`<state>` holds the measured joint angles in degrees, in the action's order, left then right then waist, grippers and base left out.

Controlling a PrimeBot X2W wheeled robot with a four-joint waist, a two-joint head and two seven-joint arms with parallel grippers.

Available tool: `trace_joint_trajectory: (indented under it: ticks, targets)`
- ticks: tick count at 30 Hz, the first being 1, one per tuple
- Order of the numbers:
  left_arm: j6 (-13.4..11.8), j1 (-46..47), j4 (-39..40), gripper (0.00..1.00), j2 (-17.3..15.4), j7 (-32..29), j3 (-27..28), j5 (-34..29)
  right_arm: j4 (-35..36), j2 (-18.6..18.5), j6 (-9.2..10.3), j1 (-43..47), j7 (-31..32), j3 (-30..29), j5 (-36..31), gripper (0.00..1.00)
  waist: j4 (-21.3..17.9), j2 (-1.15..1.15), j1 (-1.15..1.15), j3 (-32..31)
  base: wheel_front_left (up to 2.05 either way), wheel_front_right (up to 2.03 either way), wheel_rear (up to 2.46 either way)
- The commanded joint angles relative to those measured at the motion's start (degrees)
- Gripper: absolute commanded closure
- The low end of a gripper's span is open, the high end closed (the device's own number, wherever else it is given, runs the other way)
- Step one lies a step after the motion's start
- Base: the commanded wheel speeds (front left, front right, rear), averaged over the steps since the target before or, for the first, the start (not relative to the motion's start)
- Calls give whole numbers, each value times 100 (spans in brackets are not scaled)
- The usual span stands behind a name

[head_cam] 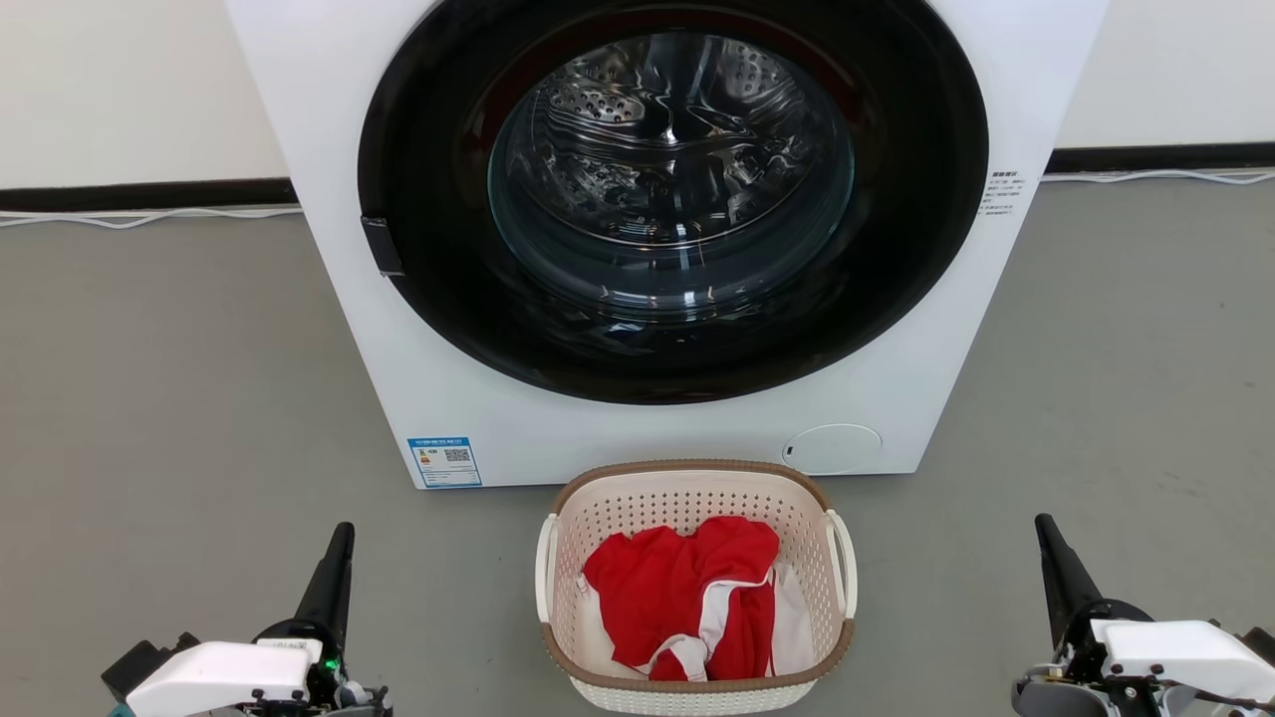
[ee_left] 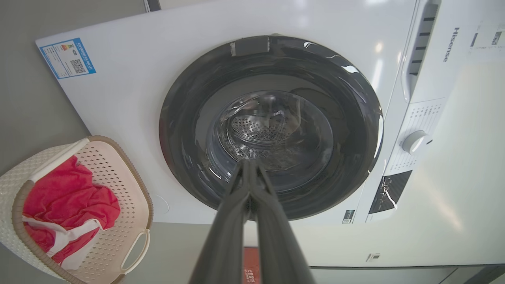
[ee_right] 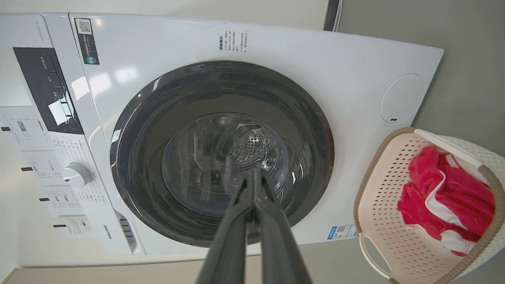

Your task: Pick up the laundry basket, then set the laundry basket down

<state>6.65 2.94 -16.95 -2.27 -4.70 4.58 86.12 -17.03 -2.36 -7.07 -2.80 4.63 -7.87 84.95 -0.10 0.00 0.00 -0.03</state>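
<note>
Your small cream-white perforated plastic laundry basket (head_cam: pixel 687 498), brown-rimmed, sits on the grey floor (head_cam: pixel 179 398) just in front of the white front-loading washer (head_cam: pixel 329 149), with a red-and-white cloth (head_cam: pixel 687 588) inside. Your left gripper (head_cam: pixel 342 538) and right gripper (head_cam: pixel 1046 530) flank it, well apart, both clenched on nothing.

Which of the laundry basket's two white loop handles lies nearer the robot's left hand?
The left-side handle of the laundry basket, on the side facing the left hand; the right-side handle faces the right hand instead.
</note>
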Motion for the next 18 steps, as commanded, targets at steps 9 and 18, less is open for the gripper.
trace_joint_trajectory:
  ticks: [9,18]
  targets:
    - [83,326,288,100,-61,-181,196,603,301,-52,-42,-339,187,134,720,100,10,0,0,21,0,0,0]
    - [83,326,288,100,-61,-180,196,604,301,-52,-42,-339,187,134,720,100,10,0,0,21,0,0,0]
